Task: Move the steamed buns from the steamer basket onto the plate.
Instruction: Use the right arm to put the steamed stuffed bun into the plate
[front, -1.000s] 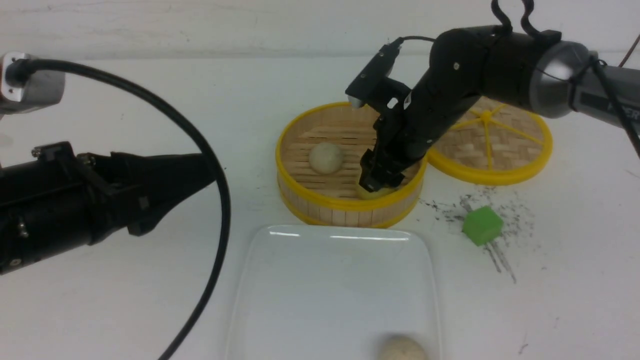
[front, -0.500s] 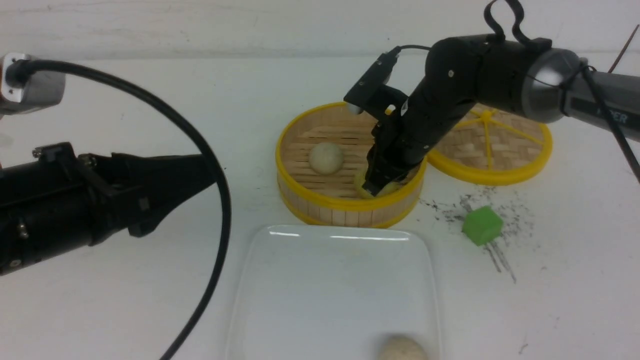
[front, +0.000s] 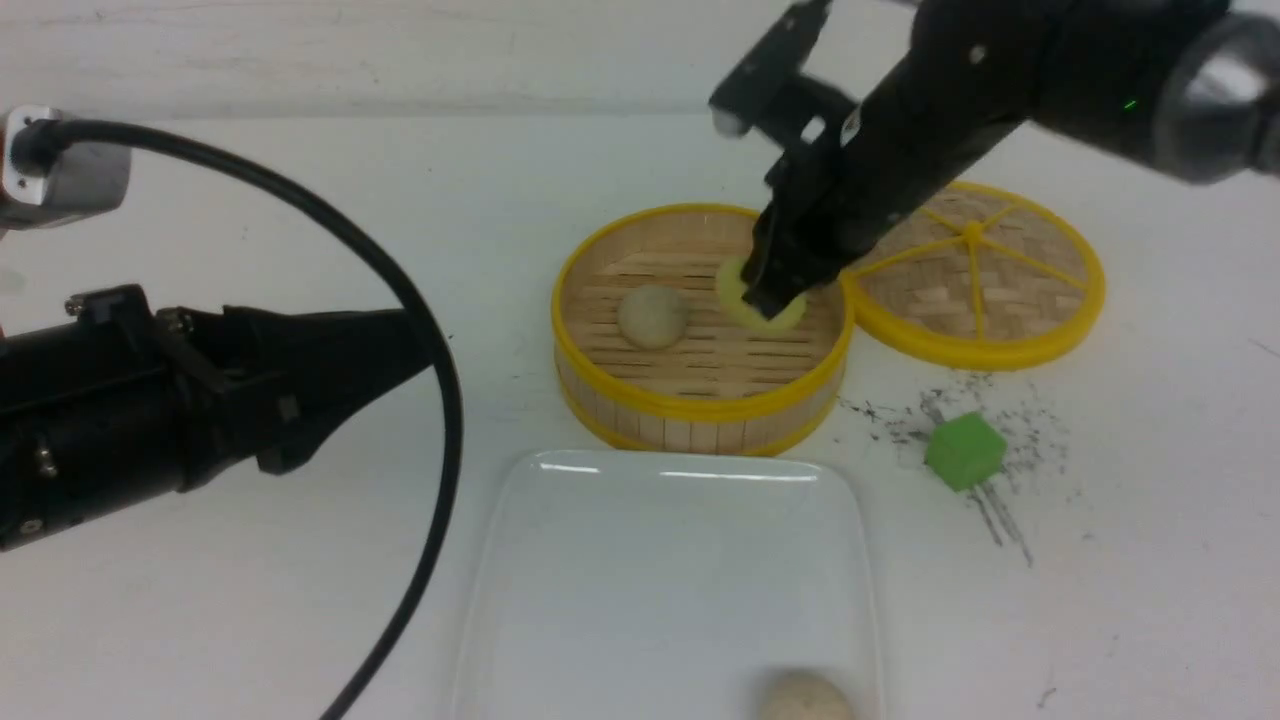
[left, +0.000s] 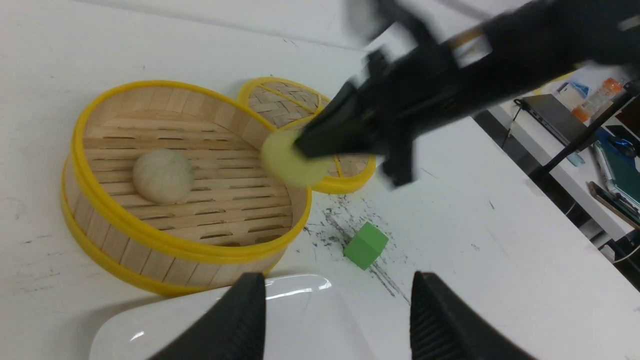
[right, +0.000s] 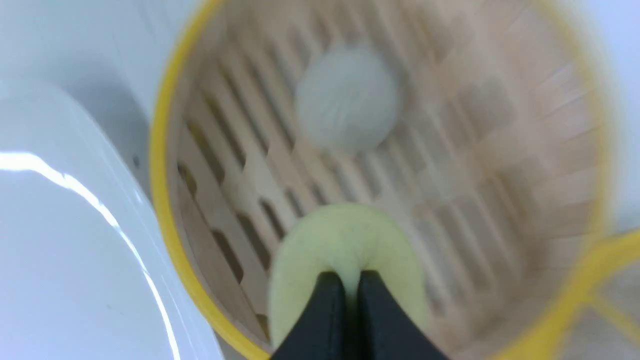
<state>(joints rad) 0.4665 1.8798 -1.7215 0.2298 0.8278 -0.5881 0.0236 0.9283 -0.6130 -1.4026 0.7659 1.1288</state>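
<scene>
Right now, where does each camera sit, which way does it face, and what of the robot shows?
Front view: between the arms, looking forward over the plate to the steamer basket; left arm at left, right gripper holding the yellow bun.
Left wrist view: on the left arm, facing the basket from the plate side; open left gripper shows, right arm crossing.
Right wrist view: on the right arm, looking down into the basket; its fingers shut on the yellow bun.
Shared: all show the basket, beige bun, yellow bun.

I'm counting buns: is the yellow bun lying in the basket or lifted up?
Lifted up. The right gripper is shut on the yellow bun, holding it above the floor of the steamer basket.
</scene>
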